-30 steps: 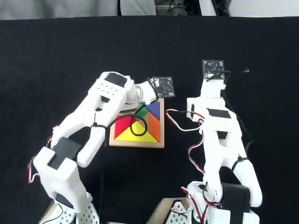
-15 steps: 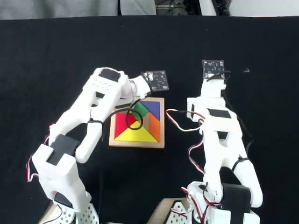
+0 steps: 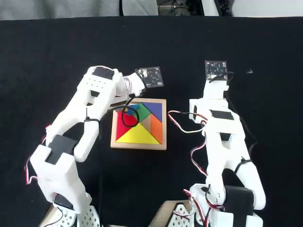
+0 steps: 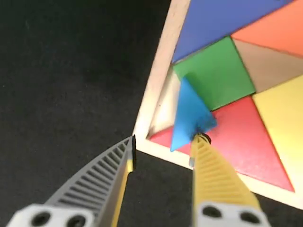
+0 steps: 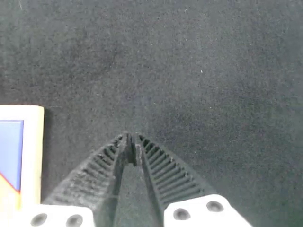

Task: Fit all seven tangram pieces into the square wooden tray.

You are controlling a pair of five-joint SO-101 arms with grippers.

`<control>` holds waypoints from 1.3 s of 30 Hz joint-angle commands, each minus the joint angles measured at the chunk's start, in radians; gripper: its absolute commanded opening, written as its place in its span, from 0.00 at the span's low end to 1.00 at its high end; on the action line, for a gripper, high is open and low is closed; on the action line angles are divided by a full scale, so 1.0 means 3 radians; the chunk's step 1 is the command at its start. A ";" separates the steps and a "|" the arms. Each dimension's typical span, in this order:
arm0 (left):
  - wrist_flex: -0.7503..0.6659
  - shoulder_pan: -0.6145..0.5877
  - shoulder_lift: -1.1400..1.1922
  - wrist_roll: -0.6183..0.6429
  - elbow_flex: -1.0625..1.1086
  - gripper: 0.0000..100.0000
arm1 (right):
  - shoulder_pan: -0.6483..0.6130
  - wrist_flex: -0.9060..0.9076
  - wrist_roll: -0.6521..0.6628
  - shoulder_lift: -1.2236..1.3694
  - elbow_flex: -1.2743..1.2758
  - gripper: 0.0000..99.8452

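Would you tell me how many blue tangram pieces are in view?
2: a dark blue piece seated in the square wooden tray, and a light blue triangle askew beside the green piece.

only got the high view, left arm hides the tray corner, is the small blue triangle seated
observer: no, the blue triangle lies skewed over the red piece, not flat in its gap.
operator: gap free then
observer: yes, bare tray shows in the corner beside the green square.
operator: left jaws holding it
observer: no, they stand open, one tip at the triangle's corner, the other outside the tray.
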 commanded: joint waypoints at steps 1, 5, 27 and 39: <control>-0.0031 -0.0033 0.0102 -0.0066 -0.0202 0.20 | 0.0031 -0.0072 0.0026 -0.0028 -0.0049 0.01; -0.0005 -0.0038 0.0271 0.0015 -0.0412 0.20 | 0.0031 -0.0072 0.0026 -0.0028 -0.0049 0.01; 0.0864 -0.0064 0.0307 0.1166 -0.1598 0.20 | 0.0036 -0.0072 0.0026 -0.0028 -0.0049 0.01; 0.2368 -0.1353 -0.1043 0.2286 -0.1675 0.02 | 0.0041 -0.0010 0.0015 -0.0033 -0.0038 0.01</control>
